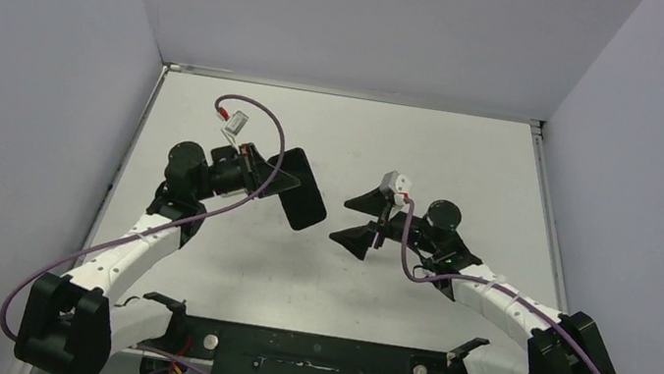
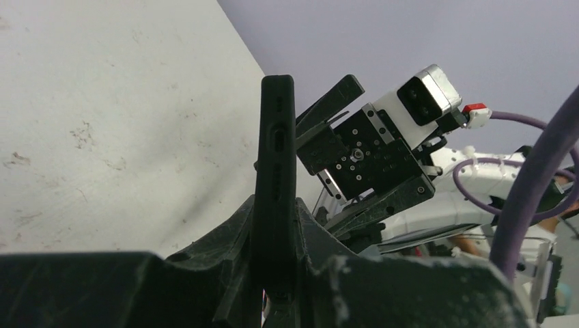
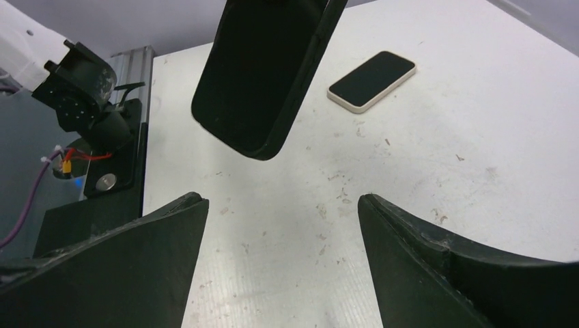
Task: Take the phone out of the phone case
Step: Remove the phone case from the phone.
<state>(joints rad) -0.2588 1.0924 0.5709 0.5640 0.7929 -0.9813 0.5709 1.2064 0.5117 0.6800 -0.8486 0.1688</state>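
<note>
My left gripper (image 1: 268,176) is shut on one end of the black phone case (image 1: 300,188) and holds it above the table. In the left wrist view the phone case (image 2: 274,164) stands edge-on, clamped between my left gripper's (image 2: 274,229) two fingers. The phone (image 3: 372,80), dark screen up with a cream rim, lies flat on the table beyond the phone case (image 3: 263,68). It shows whole only in the right wrist view. My right gripper (image 1: 361,221) hangs open just right of the case. Nothing is between my right gripper's (image 3: 281,201) fingers (image 3: 136,263).
The white table (image 1: 324,280) is walled by grey panels on three sides. A black base plate (image 1: 312,358) with both arm mounts runs along the near edge. Purple cables (image 1: 264,117) loop off both wrists.
</note>
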